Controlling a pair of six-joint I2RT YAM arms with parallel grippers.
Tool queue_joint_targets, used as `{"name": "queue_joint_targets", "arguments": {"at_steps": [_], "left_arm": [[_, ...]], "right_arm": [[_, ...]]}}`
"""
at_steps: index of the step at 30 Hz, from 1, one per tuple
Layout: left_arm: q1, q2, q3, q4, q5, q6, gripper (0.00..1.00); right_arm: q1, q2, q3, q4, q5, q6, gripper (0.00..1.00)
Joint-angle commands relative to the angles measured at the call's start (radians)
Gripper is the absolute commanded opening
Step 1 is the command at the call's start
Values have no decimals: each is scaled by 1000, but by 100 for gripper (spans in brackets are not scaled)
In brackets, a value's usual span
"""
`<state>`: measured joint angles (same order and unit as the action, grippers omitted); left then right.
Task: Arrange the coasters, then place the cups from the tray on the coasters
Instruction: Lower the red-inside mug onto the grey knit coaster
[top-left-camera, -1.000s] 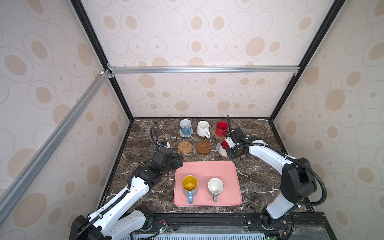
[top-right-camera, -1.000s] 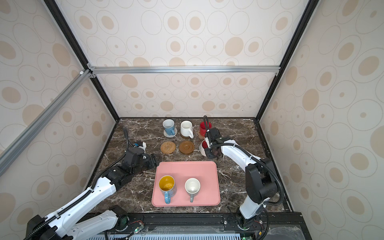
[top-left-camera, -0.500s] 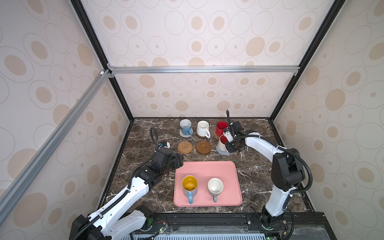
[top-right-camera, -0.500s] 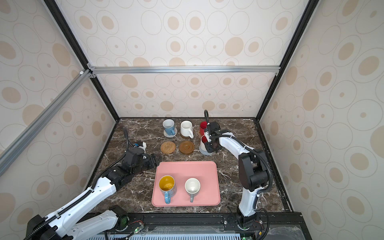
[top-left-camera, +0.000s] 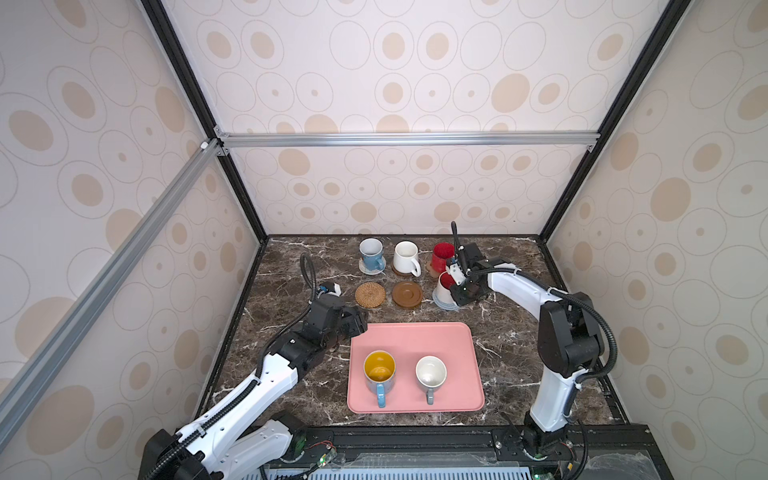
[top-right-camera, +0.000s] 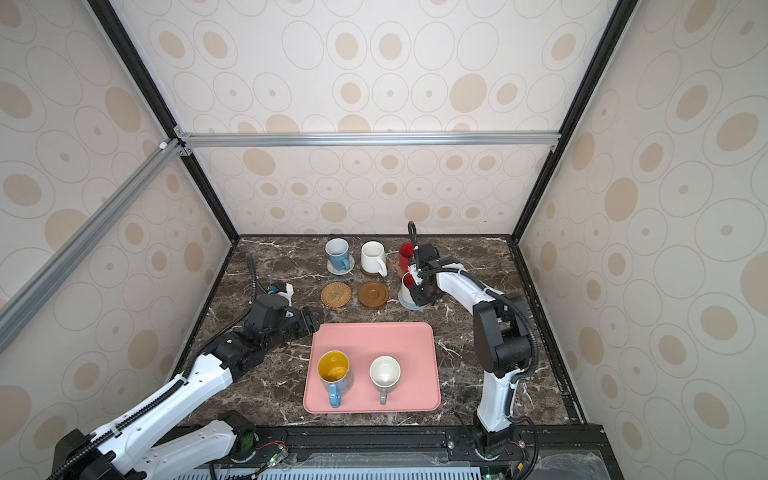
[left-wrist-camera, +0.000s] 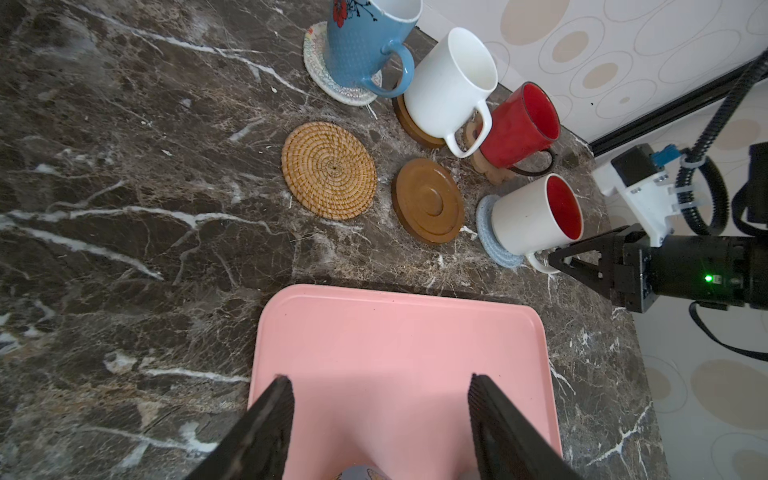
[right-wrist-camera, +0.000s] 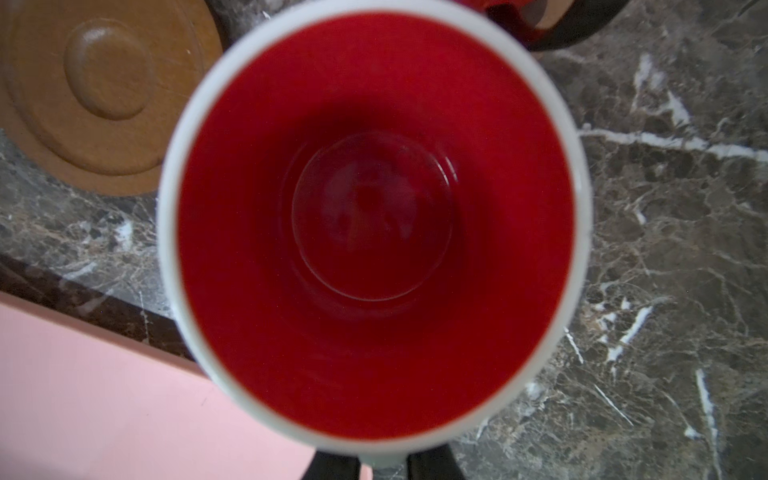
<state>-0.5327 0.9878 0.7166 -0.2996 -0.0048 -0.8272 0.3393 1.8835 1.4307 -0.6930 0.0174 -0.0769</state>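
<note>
Tray (top-left-camera: 415, 332): pink, on the table (top-left-camera: 291, 270), carrying a blue mug with yellow inside (top-left-camera: 379, 372) and a white mug (top-left-camera: 431, 374).
Right pincer (left-wrist-camera: 555, 259): clamped on the handle of the white mug with red inside (left-wrist-camera: 528, 216).
That mug: standing on the pale blue-grey coaster (left-wrist-camera: 484, 224).
Left pincer (left-wrist-camera: 379, 386): jaws wide apart, empty, over the tray's far-left corner.

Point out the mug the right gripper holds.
The white mug with the red inside, on the blue-grey coaster; the right gripper pinches its handle; others stand free.
</note>
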Motion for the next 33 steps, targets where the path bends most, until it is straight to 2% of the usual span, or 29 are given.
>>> {"name": "queue_joint_targets", "arguments": {"at_steps": [1, 20, 33], "left_arm": [[5, -4, -5, 11, -1, -12, 68], [6, -23, -20, 9, -3, -19, 68], [7, -41, -26, 6, -5, -23, 68]], "right_arm": [[-6, 1, 36, 18, 2, -22, 7], [-8, 17, 30, 12, 13, -16, 9], [-9, 7, 27, 0, 14, -1, 28]]}}
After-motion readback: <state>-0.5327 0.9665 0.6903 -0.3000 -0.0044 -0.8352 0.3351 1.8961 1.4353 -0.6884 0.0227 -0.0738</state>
